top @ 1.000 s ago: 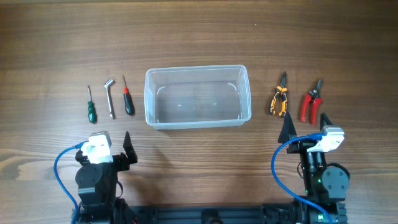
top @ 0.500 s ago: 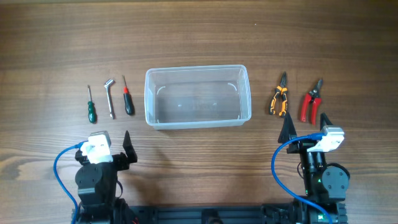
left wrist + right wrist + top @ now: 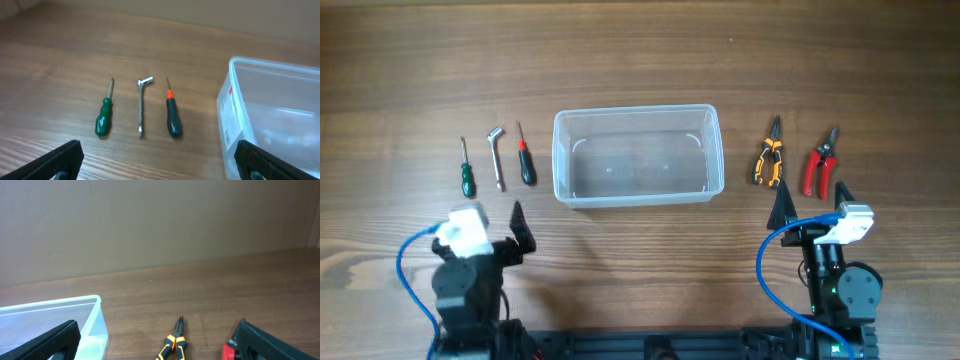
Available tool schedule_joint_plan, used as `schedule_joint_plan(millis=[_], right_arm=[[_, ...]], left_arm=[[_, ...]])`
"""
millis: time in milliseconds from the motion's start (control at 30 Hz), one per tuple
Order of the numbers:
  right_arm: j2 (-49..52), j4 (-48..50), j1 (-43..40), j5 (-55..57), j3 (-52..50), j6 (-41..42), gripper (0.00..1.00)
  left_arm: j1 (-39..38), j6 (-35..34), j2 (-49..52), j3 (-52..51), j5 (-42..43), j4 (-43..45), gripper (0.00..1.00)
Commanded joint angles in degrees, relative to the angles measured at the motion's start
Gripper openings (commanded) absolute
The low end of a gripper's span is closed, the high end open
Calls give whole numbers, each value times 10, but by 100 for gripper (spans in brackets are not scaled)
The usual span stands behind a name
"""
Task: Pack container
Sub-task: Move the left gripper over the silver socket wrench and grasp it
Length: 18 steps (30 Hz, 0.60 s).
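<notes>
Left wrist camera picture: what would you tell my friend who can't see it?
Three small tools lie side by side on a wooden table: a green screwdriver, a silver L-shaped wrench and a black-and-red screwdriver. To their right stands the clear container, partly cut off. The left gripper is open, its black ends in the bottom corners.

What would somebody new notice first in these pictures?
The clear container sits empty at the centre of the table. Left of it lie a green screwdriver, a silver L-shaped wrench and a black-handled screwdriver; right of it, orange pliers and red cutters.
</notes>
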Motion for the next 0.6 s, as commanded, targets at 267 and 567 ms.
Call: schedule_joint_plan(millis=[267, 567], right_arm=[[-5, 2, -3, -5, -1, -8, 100], [-5, 2, -3, -5, -1, -8, 100]], left_arm=[[-2, -21, 773, 542, 144, -92, 100], [-2, 25, 808, 567, -4, -120, 95]])
